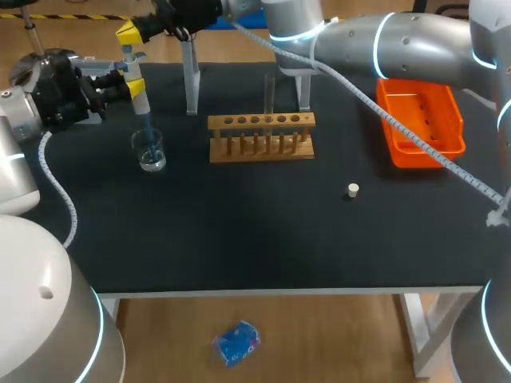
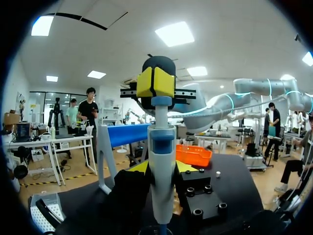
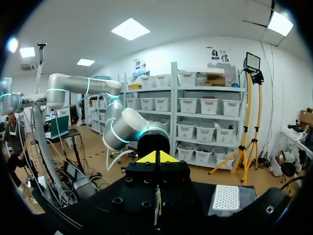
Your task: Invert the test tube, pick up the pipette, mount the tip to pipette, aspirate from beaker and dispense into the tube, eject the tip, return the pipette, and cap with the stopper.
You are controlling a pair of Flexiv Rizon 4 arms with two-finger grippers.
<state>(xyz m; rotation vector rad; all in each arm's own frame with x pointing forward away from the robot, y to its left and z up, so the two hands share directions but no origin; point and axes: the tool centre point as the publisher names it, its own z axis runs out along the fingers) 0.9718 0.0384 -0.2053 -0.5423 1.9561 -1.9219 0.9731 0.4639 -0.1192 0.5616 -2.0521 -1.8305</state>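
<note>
- Pipette [image 1: 140,102]: upright at the far left of the tabletop [image 1: 239,231], gripped mid-body between the fingers of the left gripper [image 1: 130,83], which are closed on it from two sides.
- Blue tip [image 1: 148,128]: mounted on the pipette's lower end and dipping into the beaker [image 1: 150,152].
- Right gripper [image 1: 132,33]: reaching across from the right, fingers pressed together, and sitting just over the pipette's top button. Seen in the left wrist view as a yellow block directly above the plunger.
- Likely handling of the pipette: light, rigid plastic with a smooth barrel. Best held around the thick grip section, as now, and kept vertical so the tip cannot scrape the glass.
- Likely handling of the beaker: small, clear, fragile and easily tipped. Hard to tell how much liquid is inside.
- Test tube [image 1: 269,92]: standing in the wooden rack [image 1: 261,137] at mid-table, well apart from the beaker. Thin, slippery and breakable, so a gentle grip near its upper part looks safest.
- Stopper [image 1: 353,190]: small and white, lying loose right of the rack. Probably light and apt to roll.
- Count: one pipette, one tip mounted, one beaker, one test tube, one rack, one stopper, one orange tray [image 1: 415,112], one tip box [image 3: 226,198].
</note>
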